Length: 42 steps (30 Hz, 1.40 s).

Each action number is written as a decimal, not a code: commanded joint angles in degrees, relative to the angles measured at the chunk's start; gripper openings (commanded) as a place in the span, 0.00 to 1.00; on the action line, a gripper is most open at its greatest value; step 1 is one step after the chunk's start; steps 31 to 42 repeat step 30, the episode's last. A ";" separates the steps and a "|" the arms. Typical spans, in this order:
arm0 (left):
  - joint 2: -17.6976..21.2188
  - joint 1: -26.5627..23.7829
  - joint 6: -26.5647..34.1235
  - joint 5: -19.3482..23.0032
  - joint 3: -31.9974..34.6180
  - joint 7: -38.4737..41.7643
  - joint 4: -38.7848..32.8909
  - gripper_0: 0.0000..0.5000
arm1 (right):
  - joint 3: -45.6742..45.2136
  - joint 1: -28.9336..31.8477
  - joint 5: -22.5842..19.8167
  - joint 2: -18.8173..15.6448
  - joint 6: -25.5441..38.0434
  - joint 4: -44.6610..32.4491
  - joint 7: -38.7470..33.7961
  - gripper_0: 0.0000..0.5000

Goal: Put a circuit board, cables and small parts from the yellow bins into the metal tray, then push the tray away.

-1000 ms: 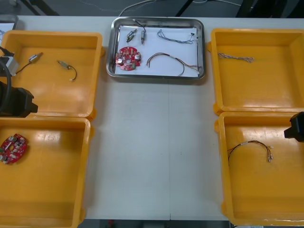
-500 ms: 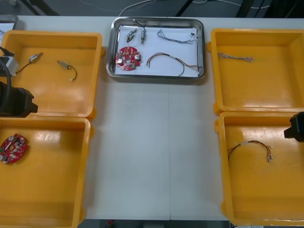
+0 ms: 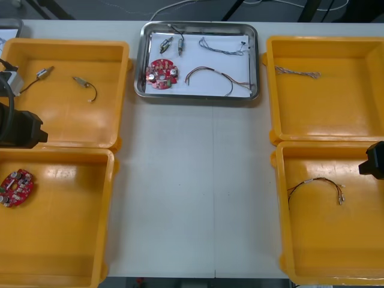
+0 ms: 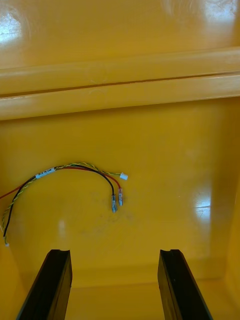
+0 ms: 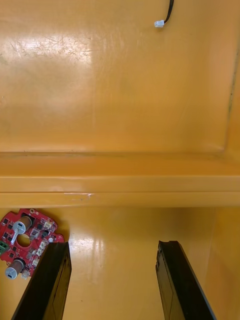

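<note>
The metal tray (image 3: 257, 60) lies at the table's far edge between the bins, holding a round red circuit board (image 3: 162, 73), two small metal parts (image 3: 173, 42) and cables (image 3: 210, 77). My left gripper (image 5: 112, 280) is open above the near-left yellow bin (image 3: 60, 264), beside a second red circuit board (image 5: 25, 241) (image 3: 16, 187). My right gripper (image 4: 114, 282) is open over the near-right yellow bin (image 3: 324, 264), a short way from a red and yellow cable (image 4: 70, 175) (image 3: 318, 187) on the bin floor.
The far-left bin (image 3: 66, 120) holds two small metal parts (image 3: 43, 74), each with its own cable (image 3: 87, 87); one cable's end (image 5: 165, 15) reaches beyond the left fingers. The far-right bin (image 3: 324, 114) holds a twisted cable (image 3: 297, 73). Bare table runs between the bins.
</note>
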 commanded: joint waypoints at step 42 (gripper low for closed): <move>-0.51 0.69 0.36 -0.26 1.43 -1.29 -0.73 1.00 | -1.39 0.72 0.06 0.39 -0.17 -1.39 0.06 1.00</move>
